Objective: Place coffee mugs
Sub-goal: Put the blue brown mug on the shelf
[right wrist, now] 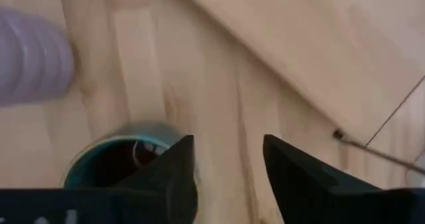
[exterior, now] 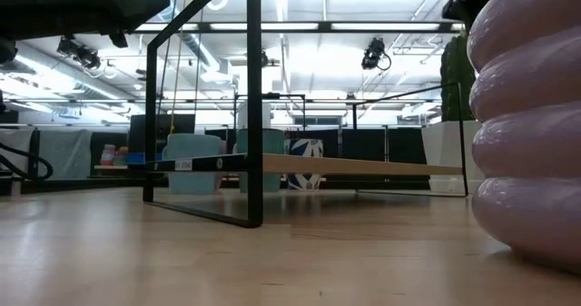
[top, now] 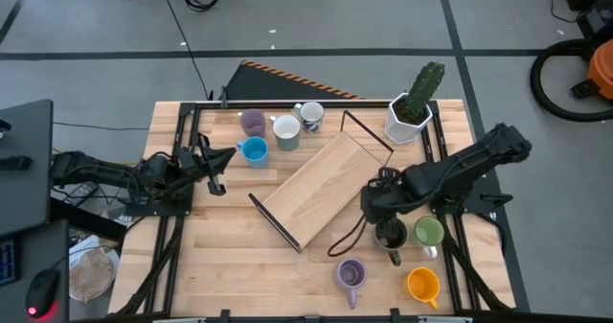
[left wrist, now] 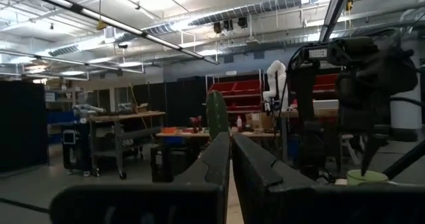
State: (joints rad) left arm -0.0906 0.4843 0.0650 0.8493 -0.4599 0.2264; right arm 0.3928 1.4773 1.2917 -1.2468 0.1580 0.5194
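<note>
Over on the left edge of the pale wood-plank table [top: 220, 256], the left gripper [top: 216, 166] waits high above the boards, its two dark fingers pressed together with nothing between them. Just beside its tip sits the blue mug [top: 254, 150], glossy and round, with a lavender mug [top: 252, 123] and two white mugs [top: 286, 131] [top: 310, 116] lined up behind it toward the back edge. In the middle lies a smooth wooden shelf board [top: 321, 189] on a thin black wire frame, set at a slant. Behind it stands a faceted white pot [top: 406, 119] with a bumpy green cactus. The right gripper [right wrist: 229, 161] hovers just over the dark brown mug [top: 389, 235] with its fingers spread moderately wide and empty (one finger sits above the mug's rim, whose lining looks teal from the wrist view). Close alongside is the green mug [top: 428, 231]; nearer the front edge stand a ribbed lavender mug [top: 351, 273] and the orange mug [top: 422, 284].
</note>
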